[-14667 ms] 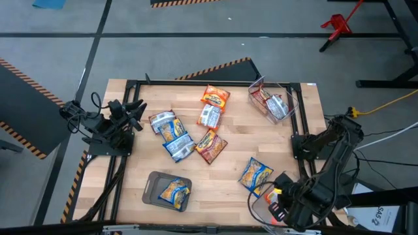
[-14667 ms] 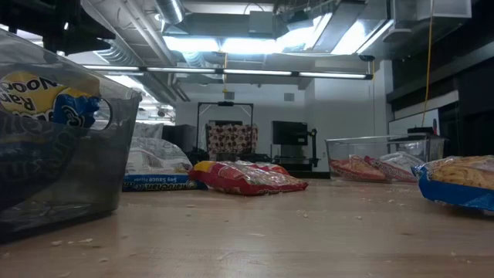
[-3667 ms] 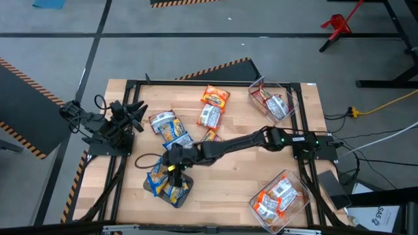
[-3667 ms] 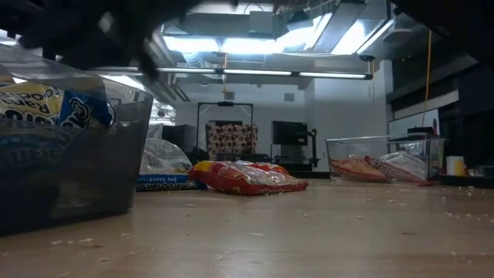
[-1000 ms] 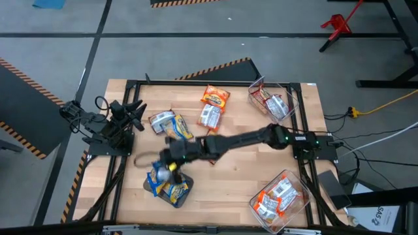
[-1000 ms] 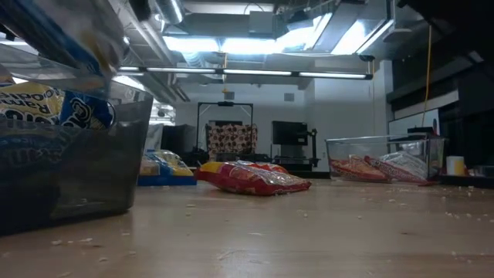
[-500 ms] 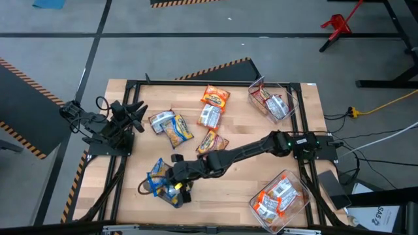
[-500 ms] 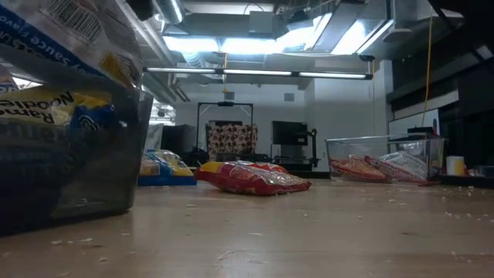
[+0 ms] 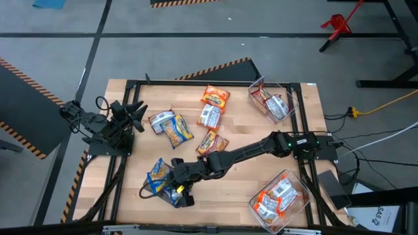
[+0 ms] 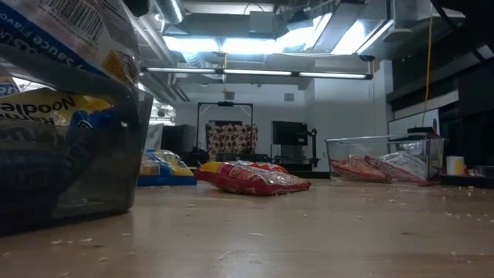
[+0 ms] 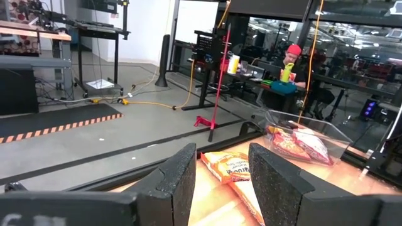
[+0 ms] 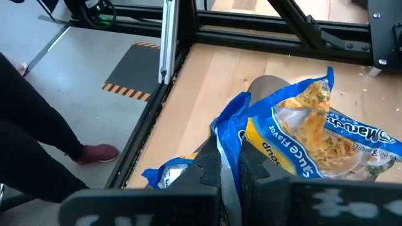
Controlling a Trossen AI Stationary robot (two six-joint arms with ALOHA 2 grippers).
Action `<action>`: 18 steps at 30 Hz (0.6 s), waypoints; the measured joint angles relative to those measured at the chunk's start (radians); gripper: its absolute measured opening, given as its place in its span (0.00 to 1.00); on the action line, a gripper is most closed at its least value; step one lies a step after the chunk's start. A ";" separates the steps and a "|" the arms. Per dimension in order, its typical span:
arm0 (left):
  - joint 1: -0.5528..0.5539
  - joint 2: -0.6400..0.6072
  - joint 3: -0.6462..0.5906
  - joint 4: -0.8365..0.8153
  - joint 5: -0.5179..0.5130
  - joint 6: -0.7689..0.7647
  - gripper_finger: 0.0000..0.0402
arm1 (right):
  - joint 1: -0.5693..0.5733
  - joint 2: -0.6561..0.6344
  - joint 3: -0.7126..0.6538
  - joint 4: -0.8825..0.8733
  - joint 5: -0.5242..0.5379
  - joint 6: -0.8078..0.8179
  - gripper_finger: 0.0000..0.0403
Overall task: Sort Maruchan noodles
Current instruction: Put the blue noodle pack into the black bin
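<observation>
Five packets (image 9: 213, 97) lie loose on the table; three bins (image 9: 274, 100) hold more.

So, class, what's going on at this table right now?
The right arm stretches across the table, and its tool grips a blue-yellow Maruchan packet over the grey tray, where other blue-yellow packets already lie. The left tool waits open at the table's left edge. Several packets remain loose mid-table; two clear bins on the right hold others.
</observation>
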 joint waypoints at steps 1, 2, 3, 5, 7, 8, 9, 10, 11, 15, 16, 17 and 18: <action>0.000 0.000 0.000 0.000 0.000 0.000 0.35 | 0.000 0.000 0.008 -0.010 0.000 0.000 0.00; 0.000 0.000 0.000 0.000 0.000 0.000 0.35 | 0.000 0.000 0.016 -0.024 0.000 0.000 0.00; 0.000 0.000 0.000 0.000 0.000 0.000 0.35 | 0.000 0.000 0.020 -0.029 -0.002 0.000 0.00; 0.000 0.000 0.000 0.000 0.000 0.000 0.35 | -0.001 0.000 0.021 -0.036 -0.023 0.000 0.00; 0.000 0.000 0.000 0.000 0.000 0.000 0.35 | -0.001 0.008 0.021 -0.051 -0.035 0.000 0.00; 0.000 0.000 0.000 0.000 0.000 0.000 0.35 | -0.001 0.015 0.022 -0.048 -0.035 0.000 0.00; 0.000 0.000 0.000 0.000 0.000 0.000 0.35 | -0.001 0.019 0.021 -0.059 -0.036 0.000 0.00; 0.000 0.000 0.000 0.000 0.000 0.000 0.35 | -0.001 0.028 0.021 -0.064 -0.043 0.000 0.00; 0.000 0.000 0.000 0.000 0.000 0.000 0.35 | -0.001 0.039 0.022 -0.045 -0.051 0.001 0.00; 0.000 0.000 0.001 -0.003 0.000 0.004 0.35 | -0.001 0.066 0.022 -0.052 -0.061 0.003 0.01; 0.000 0.000 0.001 -0.004 -0.001 0.004 0.35 | -0.001 0.068 0.021 -0.065 -0.060 0.003 0.02; 0.000 0.000 0.001 -0.003 -0.001 0.004 0.35 | -0.001 0.069 0.021 -0.068 -0.057 0.003 0.03; 0.000 0.000 0.001 -0.005 0.000 0.004 0.35 | -0.001 0.069 0.021 -0.067 -0.051 0.003 0.05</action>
